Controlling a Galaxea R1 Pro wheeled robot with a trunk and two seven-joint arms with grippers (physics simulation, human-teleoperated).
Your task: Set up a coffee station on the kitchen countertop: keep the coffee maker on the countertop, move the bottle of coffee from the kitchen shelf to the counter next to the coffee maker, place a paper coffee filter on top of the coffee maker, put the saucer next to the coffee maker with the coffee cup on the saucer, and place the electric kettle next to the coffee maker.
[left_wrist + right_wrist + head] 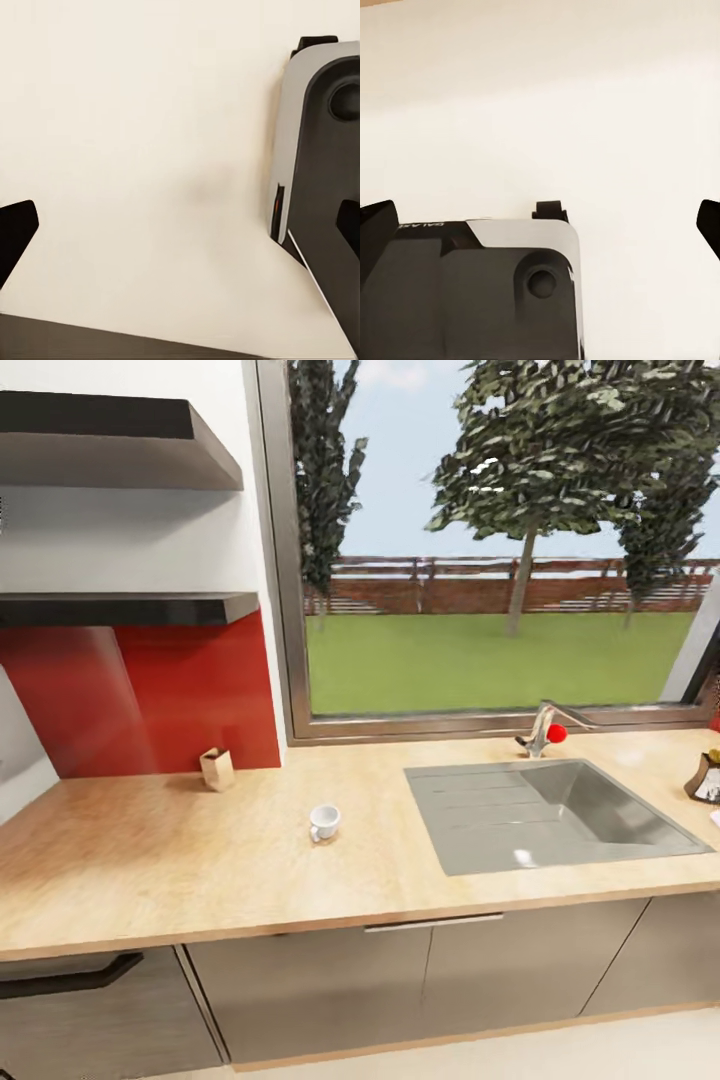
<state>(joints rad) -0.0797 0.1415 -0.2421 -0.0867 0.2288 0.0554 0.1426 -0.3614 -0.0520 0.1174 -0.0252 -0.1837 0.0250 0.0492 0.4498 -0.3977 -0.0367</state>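
A tiny white coffee cup [324, 822] with a side handle stands alone on the light wood-grain kitchen countertop [180, 870], left of the sink. The thin glossy black kitchen shelf [120, 608] hangs on the wall at upper left; I see it nearly edge-on, with a thin strip of its top showing. The coffee maker, bottle of coffee, paper coffee filter and electric kettle are out of view; the saucer's white edge just shows at the far right of the counter. My left gripper [182, 229] and right gripper [542, 225] are both open and empty, hanging over pale floor beside the robot's own base.
A grey sink [470, 820] with a faucet [541, 730] is set into the counter at right. A small tan box [217, 768] stands by the red backsplash. A thicker matte black shelf [110, 455] hangs higher up. A dark holder [705, 778] sits at the far right edge.
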